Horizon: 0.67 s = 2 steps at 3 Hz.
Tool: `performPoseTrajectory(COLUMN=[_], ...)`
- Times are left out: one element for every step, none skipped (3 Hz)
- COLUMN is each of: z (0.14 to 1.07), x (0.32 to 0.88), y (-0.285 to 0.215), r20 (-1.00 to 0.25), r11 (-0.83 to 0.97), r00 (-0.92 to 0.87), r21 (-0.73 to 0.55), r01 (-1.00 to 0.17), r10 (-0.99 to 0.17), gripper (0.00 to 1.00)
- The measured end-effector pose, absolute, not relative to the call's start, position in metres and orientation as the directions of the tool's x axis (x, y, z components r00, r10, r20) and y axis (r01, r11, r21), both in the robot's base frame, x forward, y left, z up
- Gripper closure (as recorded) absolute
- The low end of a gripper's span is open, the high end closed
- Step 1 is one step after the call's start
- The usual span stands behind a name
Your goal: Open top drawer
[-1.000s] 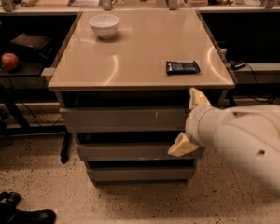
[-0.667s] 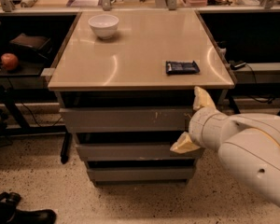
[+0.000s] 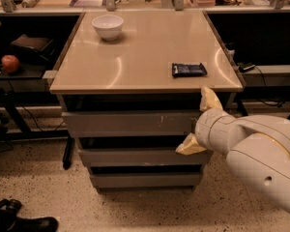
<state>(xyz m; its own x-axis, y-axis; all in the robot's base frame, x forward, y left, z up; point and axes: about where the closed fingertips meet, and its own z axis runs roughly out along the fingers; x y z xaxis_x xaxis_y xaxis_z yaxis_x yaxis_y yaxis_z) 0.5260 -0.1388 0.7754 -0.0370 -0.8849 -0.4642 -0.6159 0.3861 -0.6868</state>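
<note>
The top drawer [image 3: 130,123] is the widest grey front, just under the beige tabletop [image 3: 145,47], with pale scuff marks right of centre. A dark gap runs above it. Two narrower grey fronts sit below. My gripper [image 3: 200,123] is at the drawer's right end and stands open. Its upper yellowish finger [image 3: 210,99] is by the tabletop's edge and its lower finger [image 3: 191,146] is at the drawer front's bottom edge. My white arm [image 3: 261,153] fills the lower right and hides the cabinet's right side.
A white bowl [image 3: 108,26] and a dark snack packet [image 3: 188,69] lie on the tabletop. A red apple [image 3: 10,63] rests on a shelf to the left. Black shoes [image 3: 19,219] are on the speckled floor at bottom left. Cables hang at right.
The gripper has stayed at the top drawer's right end, shifting only slightly. The arm behind it has moved only a little. The drawer front looks unmoved.
</note>
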Motion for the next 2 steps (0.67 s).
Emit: performPoseTrajectory(z=[0.766,0.745], x=[0.547,0.575], y=[-0.142,-0.147], r20=[-0.455,-0.393], r11=[0.365,0.294], r00=[-0.012,0.022], r21=[-0.698,-0.722], r01=[-0.616,-0.626], r10=[-0.890,-0.919], gripper=[0.00,0.00])
